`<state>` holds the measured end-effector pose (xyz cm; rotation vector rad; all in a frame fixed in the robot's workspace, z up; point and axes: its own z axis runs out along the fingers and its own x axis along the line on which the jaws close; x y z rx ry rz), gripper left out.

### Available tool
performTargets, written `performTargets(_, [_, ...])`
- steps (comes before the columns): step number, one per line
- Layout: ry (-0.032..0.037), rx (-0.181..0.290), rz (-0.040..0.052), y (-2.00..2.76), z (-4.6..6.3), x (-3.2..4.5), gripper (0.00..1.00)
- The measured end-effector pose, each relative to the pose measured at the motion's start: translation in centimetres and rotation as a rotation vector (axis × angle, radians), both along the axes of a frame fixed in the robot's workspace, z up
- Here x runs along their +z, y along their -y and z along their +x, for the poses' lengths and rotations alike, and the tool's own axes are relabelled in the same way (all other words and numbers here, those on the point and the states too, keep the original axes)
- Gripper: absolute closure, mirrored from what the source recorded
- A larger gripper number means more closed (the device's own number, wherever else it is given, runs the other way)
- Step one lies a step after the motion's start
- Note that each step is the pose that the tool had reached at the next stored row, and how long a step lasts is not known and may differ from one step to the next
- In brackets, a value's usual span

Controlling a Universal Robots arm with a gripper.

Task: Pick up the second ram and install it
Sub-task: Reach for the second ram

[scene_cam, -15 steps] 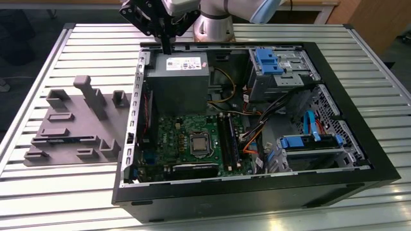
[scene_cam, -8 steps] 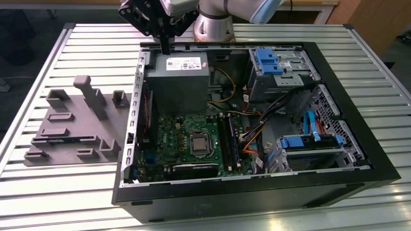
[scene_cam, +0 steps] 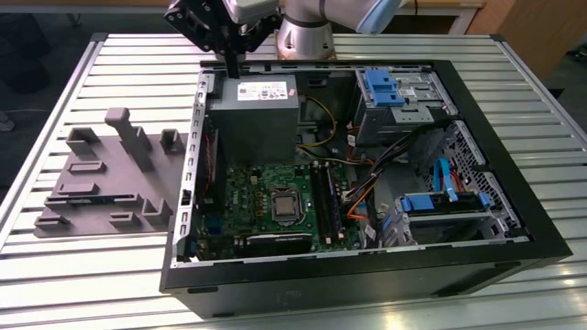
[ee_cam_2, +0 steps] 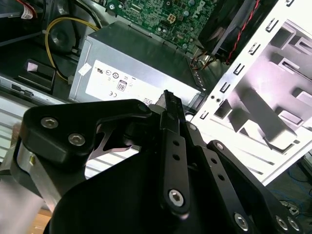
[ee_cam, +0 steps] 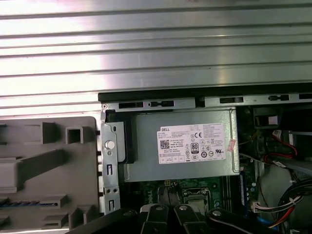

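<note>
Black gripper [scene_cam: 235, 71] over boxy grey power supply [scene_cam: 252, 124].
You see fingers [ee_cam_2: 170, 112] pinched together, empty; thin ram [ee_cam: 29, 202] lies in plastic block [ee_cam: 87, 163].

1. My bench is a slatted aluminium table [scene_cam: 92, 275], with the ribs running side to side.
2. Strong glare on the slats. In the first wrist view I see them nearly white [ee_cam: 156, 48].
3. Beyond the far edge, on the exterior view's right, is wooden furniture [scene_cam: 537, 27].
4. Off the exterior view's left edge is dark floor [scene_cam: 23, 137], plus a dark bulky shape [scene_cam: 20, 48] I can't identify.
</note>
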<state>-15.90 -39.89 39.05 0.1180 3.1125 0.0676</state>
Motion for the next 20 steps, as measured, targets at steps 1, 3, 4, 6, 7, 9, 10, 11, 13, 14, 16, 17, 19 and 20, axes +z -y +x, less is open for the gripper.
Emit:
performTargets(1, [0.0,0.0,0.0,0.0,-0.04,0.0,0.89])
performTargets(3, [0.0,0.0,0.0,0.0,-0.1,-0.01,0.89])
performTargets(4, [-0.0001,0.0,-0.0001,0.0,-0.12,-0.01,0.89])
performTargets(6, [-0.0001,0.0,0.0,0.0,-0.13,-0.02,0.89])
performTargets(7, [0.0,0.0,0.0,0.0,-0.13,-0.03,0.89])
performTargets(9, [0.0001,0.0,0.0001,0.0,-0.16,-0.03,0.89])
performTargets(10, [0.0002,0.0,0.0002,0.0,-0.22,-0.04,0.89])
performTargets(11, [0.0001,0.0,0.0002,0.01,-0.3,-0.04,0.89])
performTargets(13, [0.0,0.0,0.0,0.0,-0.43,-0.04,0.89])
performTargets(14, [0.0001,0.0,0.0,0.0,-0.52,-0.04,0.89])
performTargets(16, [0.0,0.0,0.0,0.0,-0.7,-0.05,0.89])
performTargets(17, [0.0001,0.0,0.0001,0.0,-0.78,-0.06,0.89])
performTargets(19, [0.0,0.0,0.0,0.0,-0.94,-0.06,0.89])
performTargets(20, [0.0,0.0,0.0,0.0,-1.01,-0.07,0.89])
